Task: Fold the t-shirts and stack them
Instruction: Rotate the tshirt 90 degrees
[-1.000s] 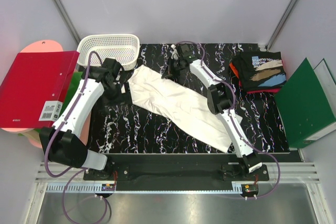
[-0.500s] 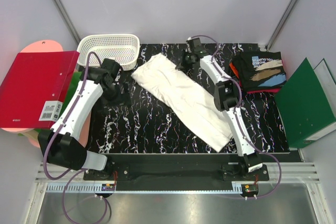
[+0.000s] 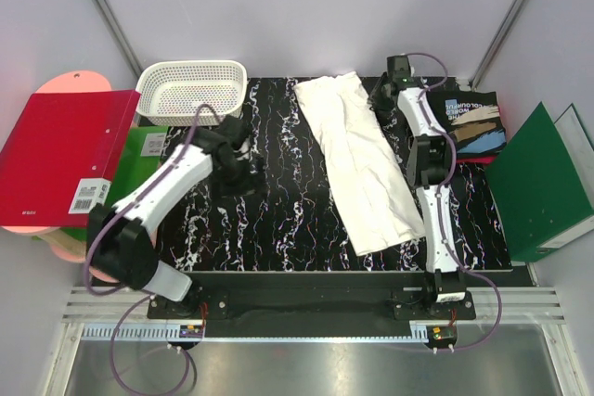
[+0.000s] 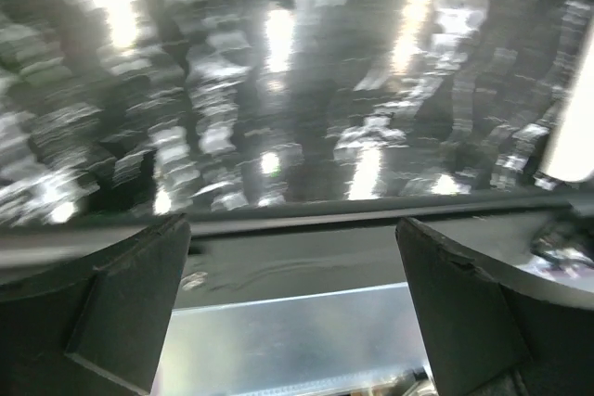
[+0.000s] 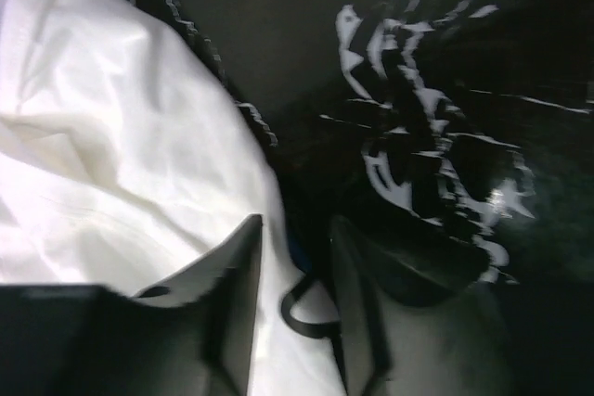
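A white t-shirt, folded into a long strip, lies on the black marbled table from the back centre down to the front right. My right gripper is at the strip's far right corner. In the right wrist view its fingers stand a little apart, with the white t-shirt's edge and a dark printed loop lying in the gap. A folded black t-shirt with tan-blue-white print tops a red-orange one at the back right. My left gripper is wide open over bare table, holding nothing.
A white lattice basket stands at the back left. A red binder and a green one lie off the table's left side. Another green binder lies at the right. The table's front rail shows in the left wrist view.
My right gripper swung the white t-shirt's far end toward the back right, turning the strip, and its jaws have parted. My left arm moved right, toward the shirt.
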